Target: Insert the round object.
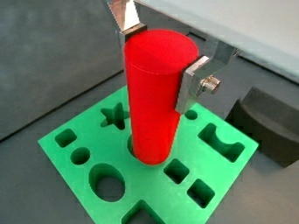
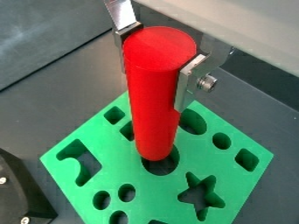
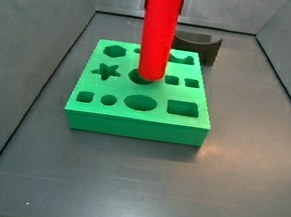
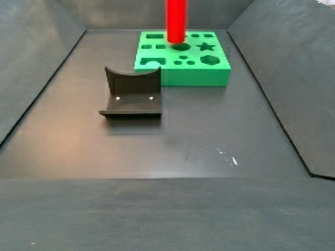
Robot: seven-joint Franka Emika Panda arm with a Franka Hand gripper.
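I have the end effector (image 1: 160,59) clamped on the upper part of the red cylinder peg (image 1: 156,96), silver fingers (image 1: 194,83) pressing opposite sides so it hangs plumb; its long axis is vertical, lower end still above the green block, off to one side of the round centre hole, not yet entered; the block sits on the dark worktop (image 4: 170,147), close beside the dark curved piece (image 4: 131,94); I judge lining up with the hole and then a straight push down remain.
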